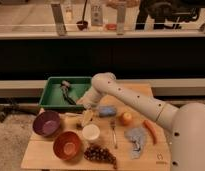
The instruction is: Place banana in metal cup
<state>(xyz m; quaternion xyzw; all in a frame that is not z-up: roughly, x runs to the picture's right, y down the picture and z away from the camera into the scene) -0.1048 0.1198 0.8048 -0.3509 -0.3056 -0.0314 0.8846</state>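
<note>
On the wooden bench point(146, 92), in the one camera view, many small things lie about. A green tray point(52, 95) sits at the back left corner. In the tray lies a grey and dark thing point(66, 91); I cannot tell if it is the metal cup.

The white arm point(138, 104) comes in from the right, bends by the tray and points down to the left. The gripper point(82, 104) hangs at the front right corner of the tray, some way above the bench. Its fingers are spread apart and I see nothing between them.

The banana point(87, 118) lies on the bench below the gripper, not in any cup. It is between the purple bowl point(46, 123) on its left and the blue-grey cup point(107, 111) on its right. The blue-grey cup lies on its side.

Just in front of the banana stands a white cup point(91, 132). An orange bowl point(67, 145) is near the front edge, beside a bunch of dark grapes point(100, 154).

To the right lie a fork point(114, 132), a round orange fruit point(126, 118), a grey cloth point(136, 140) and a carrot point(150, 131).
</note>
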